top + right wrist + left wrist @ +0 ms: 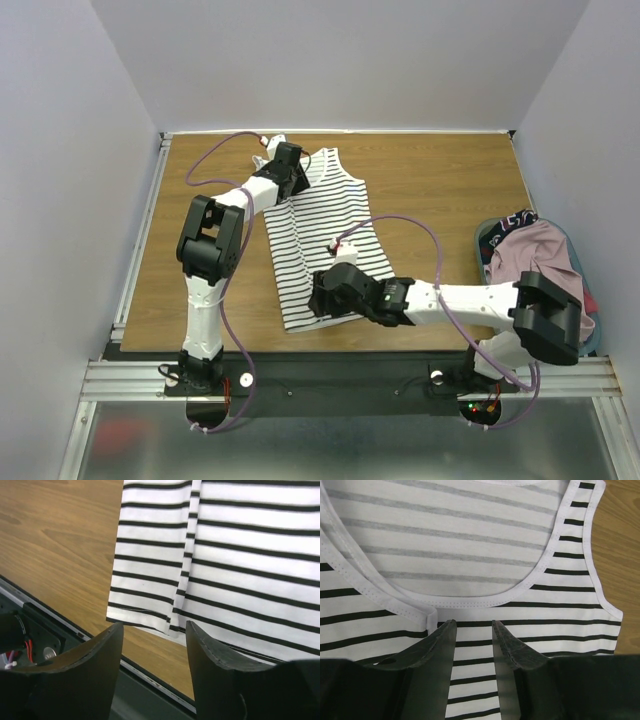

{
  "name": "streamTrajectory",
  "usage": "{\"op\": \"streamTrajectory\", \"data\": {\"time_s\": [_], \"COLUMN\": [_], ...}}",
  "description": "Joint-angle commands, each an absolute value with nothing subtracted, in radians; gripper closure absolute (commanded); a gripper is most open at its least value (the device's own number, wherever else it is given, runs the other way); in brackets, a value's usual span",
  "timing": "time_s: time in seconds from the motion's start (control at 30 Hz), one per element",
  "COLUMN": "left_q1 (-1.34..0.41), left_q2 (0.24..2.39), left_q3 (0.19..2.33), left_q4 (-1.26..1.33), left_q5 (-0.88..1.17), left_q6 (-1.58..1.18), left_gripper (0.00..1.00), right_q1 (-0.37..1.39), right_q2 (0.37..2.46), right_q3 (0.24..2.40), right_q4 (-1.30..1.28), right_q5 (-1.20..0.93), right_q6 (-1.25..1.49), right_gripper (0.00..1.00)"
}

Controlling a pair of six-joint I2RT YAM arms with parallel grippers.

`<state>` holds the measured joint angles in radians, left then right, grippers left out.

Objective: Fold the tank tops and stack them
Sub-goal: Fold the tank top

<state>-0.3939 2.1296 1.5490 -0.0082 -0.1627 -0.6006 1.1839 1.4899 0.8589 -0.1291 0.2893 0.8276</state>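
Observation:
The striped tank top (322, 235) lies flat in the middle of the table, neckline at the far end. My left gripper (283, 168) is open over its far left shoulder; in the left wrist view its tips (473, 625) hover just below the scoop neckline (470, 601). My right gripper (322, 296) is open over the top's near hem; in the right wrist view its tips (154, 630) stand over the hem corner (145, 617), where a lengthwise crease shows. The pink tank top (540, 262) lies bunched in a pile at the right edge.
A blue-grey basket (487, 240) at the right edge holds the pink top with dark navy and red garments. The metal rail (150, 680) runs along the table's near edge just below my right gripper. Bare wood (450, 180) lies right of the striped top.

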Motion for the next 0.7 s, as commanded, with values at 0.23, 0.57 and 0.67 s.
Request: {"op": "streamTrajectory", "data": {"time_s": [0.23,0.57,0.67], "left_q1": [-0.416,-0.515,-0.514], "left_q2": [1.919,1.773,1.815], "left_q3": [1.438,1.076,1.106], "left_q4": [0.047,0.149,0.137], "left_q5": [-0.14,-0.202,-0.193], "left_q6": [-0.684,-0.796,-0.769], "left_gripper": [0.58,0.66,0.66], "right_q1": [0.774,0.578,0.58], "right_q2": [1.459,1.624,1.618], "right_q3": [0.965,1.042,0.967], "right_q4": [-0.173,-0.186,-0.181], "right_q5": [0.207,0.173,0.172], "right_q6": [0.626,0.56,0.586], "right_gripper": [0.41,0.45,0.48]}}
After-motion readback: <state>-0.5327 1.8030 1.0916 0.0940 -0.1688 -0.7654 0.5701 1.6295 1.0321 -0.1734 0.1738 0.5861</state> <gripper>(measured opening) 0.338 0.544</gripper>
